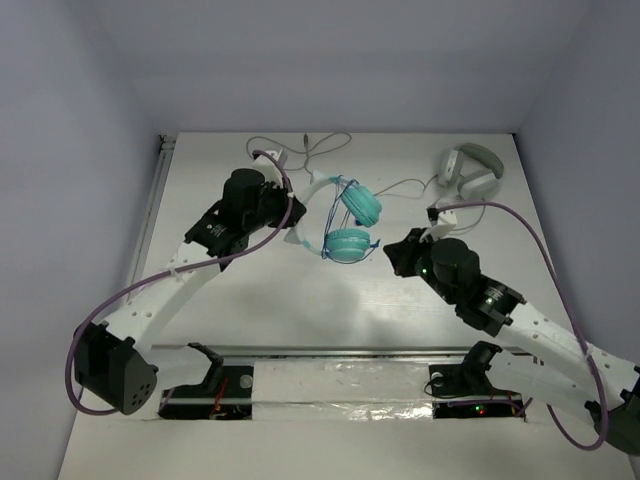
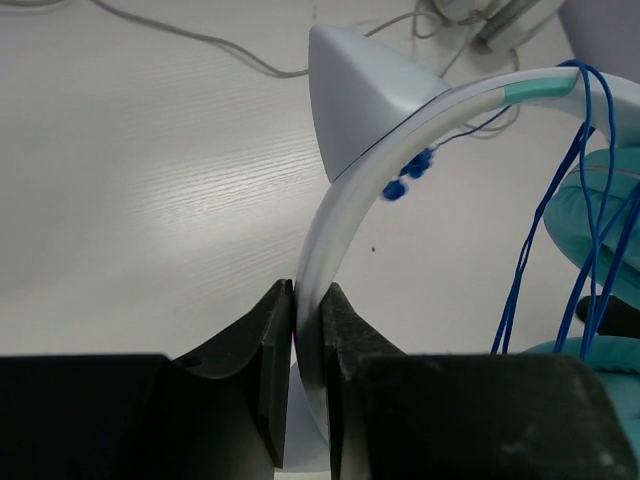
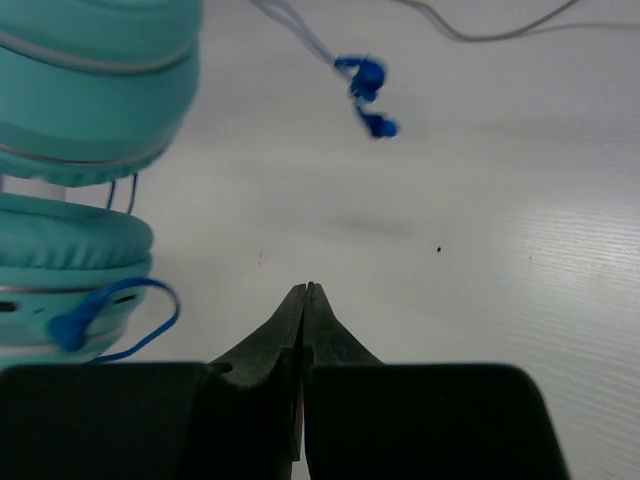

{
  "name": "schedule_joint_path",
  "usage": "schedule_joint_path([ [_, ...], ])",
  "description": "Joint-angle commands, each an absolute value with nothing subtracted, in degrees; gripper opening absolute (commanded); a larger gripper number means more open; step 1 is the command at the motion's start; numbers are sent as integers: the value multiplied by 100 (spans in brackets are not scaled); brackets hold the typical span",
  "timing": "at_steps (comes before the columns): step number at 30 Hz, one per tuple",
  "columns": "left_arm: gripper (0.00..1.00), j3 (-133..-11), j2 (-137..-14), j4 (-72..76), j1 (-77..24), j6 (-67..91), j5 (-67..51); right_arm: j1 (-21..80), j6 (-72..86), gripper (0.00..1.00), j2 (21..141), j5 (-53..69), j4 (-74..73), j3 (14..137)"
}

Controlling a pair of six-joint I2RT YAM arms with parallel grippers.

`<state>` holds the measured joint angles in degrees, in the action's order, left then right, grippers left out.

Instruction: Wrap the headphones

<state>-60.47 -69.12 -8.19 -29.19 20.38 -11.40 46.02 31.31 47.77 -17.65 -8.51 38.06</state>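
The teal headphones (image 1: 350, 225) are held up above the table middle, two round ear cups (image 3: 70, 110) stacked, the thin blue cable (image 2: 590, 200) looped around them. My left gripper (image 2: 308, 300) is shut on the pale headband (image 2: 400, 150); from above it sits at the headphones' left (image 1: 292, 222). Two blue earbuds hang loose. My right gripper (image 3: 305, 290) is shut and empty, just right of the ear cups, also in the top view (image 1: 392, 252).
Grey-white headphones (image 1: 470, 170) lie at the back right, their grey cable (image 1: 300, 150) trailing along the back of the table. A metal rail (image 1: 150, 210) runs along the left edge.
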Motion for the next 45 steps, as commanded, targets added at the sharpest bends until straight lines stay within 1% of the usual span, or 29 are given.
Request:
schedule_joint_path([
  [1,0,-6170,-6522,-773,-3373,2022,-134,4553,3261,0,4167,-2232,-360,3727],
  [3,0,-6214,-6565,-861,-3629,1952,400,4553,3243,0,3903,-2503,-456,3674],
  [6,0,-6214,-6548,-879,-4112,1960,833,4553,3252,0,3771,-2680,-729,3762],
  [9,0,-6100,-6416,-861,-4376,2056,949,4553,3278,0,3578,-2812,-914,3814],
  [15,0,-5266,-5968,-589,-5026,2575,1204,4553,3305,0,3200,-2944,-1046,3814],
  [20,0,-4843,-5968,-431,-5536,2900,1380,4553,3305,0,3112,-2918,-1064,3788],
  [26,0,-4422,-6467,217,-5537,3304,1090,4553,3252,1,3120,-2839,-967,3727],
  [30,0,-4526,-7013,500,-5459,3393,1686,4553,3147,1,3479,-2682,-844,3709],
  [33,0,-4693,-7382,1027,-5039,3314,1678,4553,3094,2,3691,-2480,-669,3718],
  [38,0,-5211,-8636,1475,-4334,2963,1565,4553,2997,3,4103,-2276,-422,3770],
  [43,0,-5633,-9779,1565,-3956,2830,1336,4553,2971,4,4245,-2171,-422,3806],
  [45,0,-5923,-10088,1503,-3841,2752,1065,4553,2979,4,4245,-2110,-431,3797],
])
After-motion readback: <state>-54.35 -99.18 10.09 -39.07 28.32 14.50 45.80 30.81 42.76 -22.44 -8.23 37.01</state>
